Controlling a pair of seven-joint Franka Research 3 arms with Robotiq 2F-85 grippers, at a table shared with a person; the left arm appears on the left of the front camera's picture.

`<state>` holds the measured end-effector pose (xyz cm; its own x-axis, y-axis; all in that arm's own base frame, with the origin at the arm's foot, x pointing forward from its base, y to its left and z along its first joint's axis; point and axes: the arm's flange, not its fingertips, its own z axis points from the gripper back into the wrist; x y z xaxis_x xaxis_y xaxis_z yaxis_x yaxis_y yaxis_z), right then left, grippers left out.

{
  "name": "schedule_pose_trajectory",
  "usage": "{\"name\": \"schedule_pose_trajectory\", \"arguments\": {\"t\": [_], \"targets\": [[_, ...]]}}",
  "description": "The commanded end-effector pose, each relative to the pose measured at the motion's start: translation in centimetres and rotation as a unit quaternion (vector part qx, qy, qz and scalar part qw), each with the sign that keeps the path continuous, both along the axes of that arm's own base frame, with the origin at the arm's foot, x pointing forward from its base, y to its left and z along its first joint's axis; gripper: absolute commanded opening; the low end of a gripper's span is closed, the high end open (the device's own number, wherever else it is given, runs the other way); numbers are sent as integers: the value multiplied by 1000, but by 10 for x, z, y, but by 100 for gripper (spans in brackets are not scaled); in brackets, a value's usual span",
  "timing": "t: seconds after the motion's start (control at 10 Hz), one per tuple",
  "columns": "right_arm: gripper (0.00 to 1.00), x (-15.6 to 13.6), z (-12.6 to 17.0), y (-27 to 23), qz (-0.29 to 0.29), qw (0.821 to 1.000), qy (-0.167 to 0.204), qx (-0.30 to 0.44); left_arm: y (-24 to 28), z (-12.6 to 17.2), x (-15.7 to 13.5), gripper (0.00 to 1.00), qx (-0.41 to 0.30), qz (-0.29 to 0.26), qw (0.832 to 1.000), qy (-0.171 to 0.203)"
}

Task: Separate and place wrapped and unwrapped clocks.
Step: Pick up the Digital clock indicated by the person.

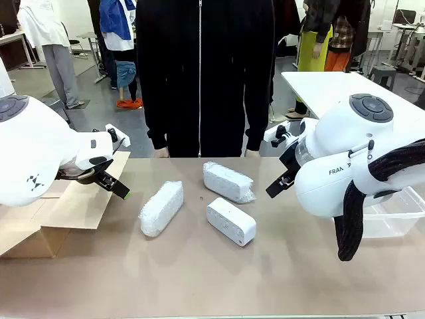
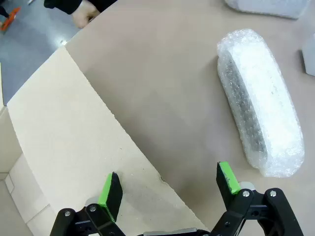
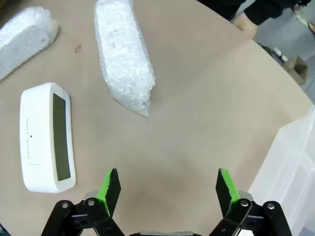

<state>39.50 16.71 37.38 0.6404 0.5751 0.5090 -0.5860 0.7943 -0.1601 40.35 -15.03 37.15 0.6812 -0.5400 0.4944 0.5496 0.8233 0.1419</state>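
Closest up front is the bare white clock [image 1: 231, 221], lying flat on the table [image 1: 199, 279]. One bubble-wrapped clock [image 1: 161, 208] sits just left of it, and the second wrapped clock [image 1: 228, 181] is just behind. The left gripper [image 2: 170, 184] hangs wide open and empty over the cardboard box [image 1: 73, 206] flap. The right gripper [image 3: 167, 184] is spread open too, holding nothing, near the clear plastic bin [image 1: 398, 212].

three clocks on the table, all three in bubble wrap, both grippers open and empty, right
Not all three. There are only two wrapped clocks; the third is a bare clock, smooth and white, lying nearest the robot, as the front view shows. The rest holds: the left gripper and the right gripper are open and empty.
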Motion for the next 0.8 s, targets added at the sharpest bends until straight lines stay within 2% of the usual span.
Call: {"name": "schedule_pose_trajectory", "arguments": {"t": [0.0,0.7], "targets": [[100,0,0,0,0,1000,0,0,0,0,0,100,0,0,1000,0],[100,0,0,0,0,1000,0,0,0,0,0,100,0,0,1000,0]]}}
